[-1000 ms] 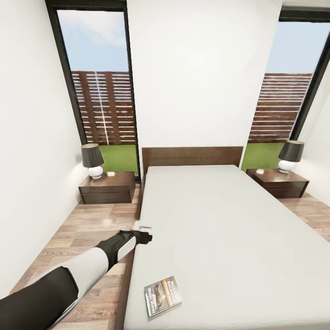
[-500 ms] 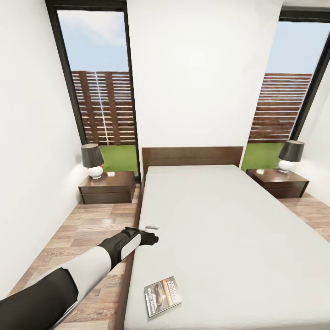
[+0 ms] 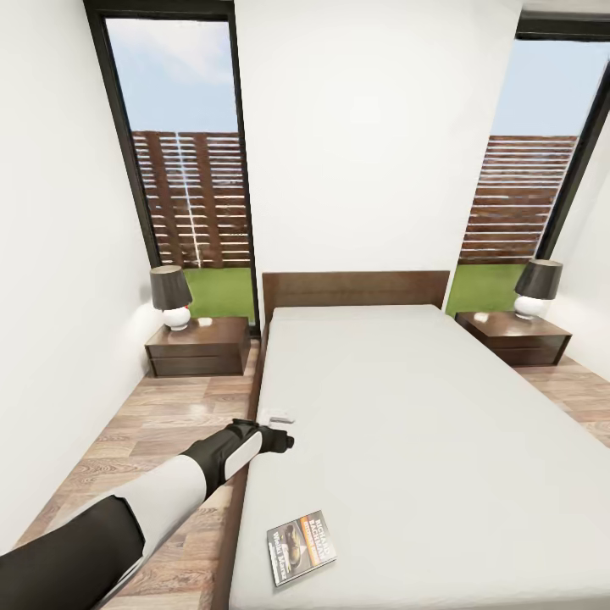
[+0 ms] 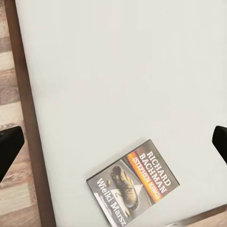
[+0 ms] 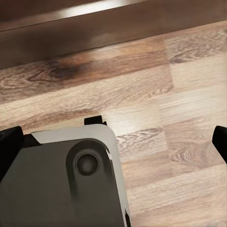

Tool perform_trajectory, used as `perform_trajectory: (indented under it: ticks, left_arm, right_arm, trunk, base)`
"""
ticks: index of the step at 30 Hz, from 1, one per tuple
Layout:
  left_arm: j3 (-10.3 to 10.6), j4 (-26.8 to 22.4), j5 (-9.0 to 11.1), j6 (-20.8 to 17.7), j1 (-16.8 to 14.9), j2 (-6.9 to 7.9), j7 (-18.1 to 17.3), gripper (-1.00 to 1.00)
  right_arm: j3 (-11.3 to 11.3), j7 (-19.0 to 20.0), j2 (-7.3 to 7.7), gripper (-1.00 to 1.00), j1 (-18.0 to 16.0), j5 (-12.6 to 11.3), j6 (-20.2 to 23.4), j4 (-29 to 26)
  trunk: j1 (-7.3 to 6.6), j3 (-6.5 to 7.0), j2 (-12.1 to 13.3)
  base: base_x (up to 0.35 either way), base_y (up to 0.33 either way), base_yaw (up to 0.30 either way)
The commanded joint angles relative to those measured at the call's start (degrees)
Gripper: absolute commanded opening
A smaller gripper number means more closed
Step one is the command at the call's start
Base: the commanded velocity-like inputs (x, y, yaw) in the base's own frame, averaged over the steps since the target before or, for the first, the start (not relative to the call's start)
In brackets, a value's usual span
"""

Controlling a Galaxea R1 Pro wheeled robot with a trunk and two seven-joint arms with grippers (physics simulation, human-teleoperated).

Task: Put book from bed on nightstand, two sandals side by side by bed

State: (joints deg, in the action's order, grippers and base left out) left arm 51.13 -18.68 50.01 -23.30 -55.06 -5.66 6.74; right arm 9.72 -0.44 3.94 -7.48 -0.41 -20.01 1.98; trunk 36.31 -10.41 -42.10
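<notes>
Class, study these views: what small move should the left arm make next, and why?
Probably lower the open left gripper toward the book. The book lies flat, untouched, near the bed's left edge, and the gripper hovers above the mattress beyond it, its fingertips spread wide in the wrist view.

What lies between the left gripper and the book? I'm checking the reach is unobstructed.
Only bare pale mattress of the bed separates the left gripper from the book, seen in the head view.

Bed (image 3: 407, 407) cut off at the head view's bottom and right edges, book (image 4: 133, 183) corner cut off in the left wrist view, small print on its cover too blurry to read
</notes>
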Motion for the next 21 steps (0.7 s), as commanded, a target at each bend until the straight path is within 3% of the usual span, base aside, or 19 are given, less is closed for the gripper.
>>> perform_trajectory:
  ticks: [1, 12, 21]
  left_arm:
    - [0.4, -0.1, 0.6, -0.1, -0.1, 0.03, 0.5, 1.0]
    - [0.4, -1.9, 1.0, -0.2, -0.2, -0.05, 1.0, 1.0]
    - [0.3, -3.0, 1.1, -0.2, -0.2, 0.02, 3.7, 1.0]
  right_arm:
    - [0.2, 0.0, 0.01, 1.0, -0.1, 0.0, -0.4, 0.2]
    - [0.3, 0.0, 0.22, 1.0, 0.6, 0.0, -0.4, 0.2]
    - [0.2, 0.0, 0.46, 1.0, 1.0, 0.0, -0.4, 0.1]
  trunk:
    - [0.01, -0.09, -0.1]
    - [0.01, -0.09, -0.1]
    - [0.01, -0.09, -0.1]
  base:
    - [0.0, 0.0, 0.0]
    - [0.0, 0.0, 0.0]
    - [0.0, 0.0, 0.0]
